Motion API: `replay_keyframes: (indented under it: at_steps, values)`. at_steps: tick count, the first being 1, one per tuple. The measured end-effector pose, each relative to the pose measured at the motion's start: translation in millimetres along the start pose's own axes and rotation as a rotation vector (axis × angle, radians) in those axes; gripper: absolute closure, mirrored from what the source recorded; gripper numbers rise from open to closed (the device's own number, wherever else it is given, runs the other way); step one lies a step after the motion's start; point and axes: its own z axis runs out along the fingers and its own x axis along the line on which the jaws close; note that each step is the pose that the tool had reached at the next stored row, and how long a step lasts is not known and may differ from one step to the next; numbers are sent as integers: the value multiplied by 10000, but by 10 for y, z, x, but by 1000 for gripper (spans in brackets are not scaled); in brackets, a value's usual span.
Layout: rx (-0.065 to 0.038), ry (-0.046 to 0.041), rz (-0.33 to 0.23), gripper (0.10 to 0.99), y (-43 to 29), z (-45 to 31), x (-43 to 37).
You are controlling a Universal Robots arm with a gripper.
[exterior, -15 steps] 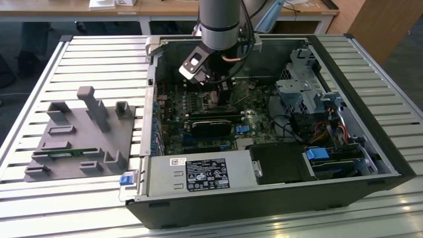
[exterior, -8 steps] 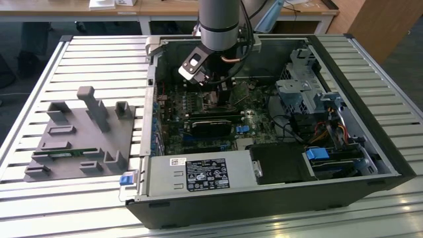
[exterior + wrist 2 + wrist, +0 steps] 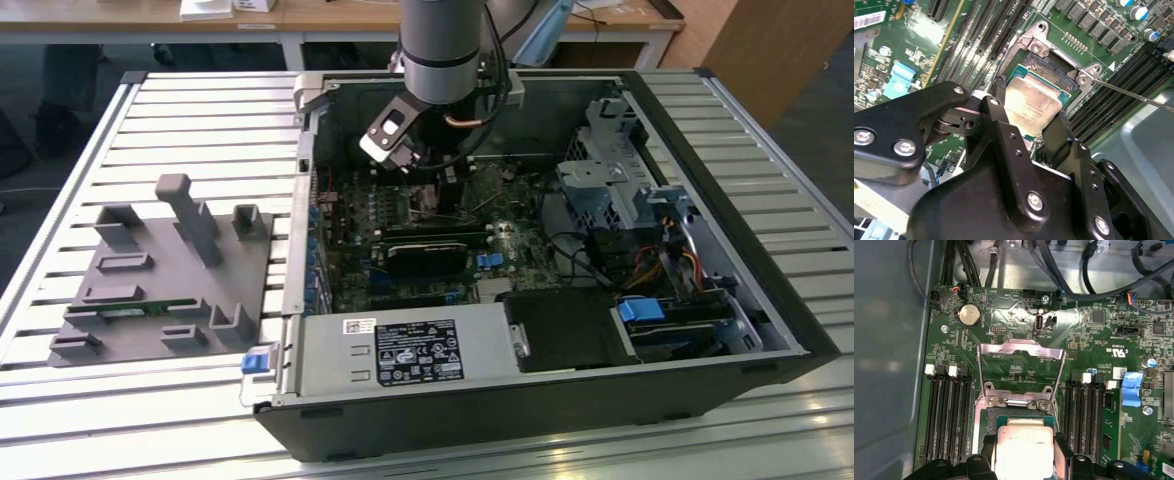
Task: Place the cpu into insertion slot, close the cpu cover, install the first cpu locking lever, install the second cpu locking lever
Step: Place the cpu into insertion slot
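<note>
My gripper [image 3: 1030, 114] is shut on the cpu [image 3: 1031, 102], a flat square chip with a dull silver top, one black finger [image 3: 998, 92] on each side. The cpu [image 3: 1024, 447] hangs tilted just over the insertion slot [image 3: 1053, 62], whose dark centre and silvery rim show beyond the chip. The cpu cover [image 3: 1021, 346], a thin silvery frame with a window, stands flipped open past the slot. A thin metal locking lever [image 3: 1134, 95] sticks out free from one corner of the slot. In the exterior view the gripper [image 3: 447, 188] reaches down into the open computer case [image 3: 747, 250].
Long black memory slots [image 3: 946, 415] flank the insertion slot on both sides. Cables [image 3: 1054, 260] run along the case wall. A blue clip [image 3: 1131, 387] sits on the board. At the exterior view's left, a grey fixture [image 3: 160, 270] stands on the slatted table [image 3: 160, 100].
</note>
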Motion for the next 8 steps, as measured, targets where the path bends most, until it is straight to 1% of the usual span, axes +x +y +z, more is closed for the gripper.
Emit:
replay_keyframes:
  at_steps: [5,8]
  values:
    - [8,-6,28,545,-2,34,29]
    - [36,-102,75,545,-5,69,48]
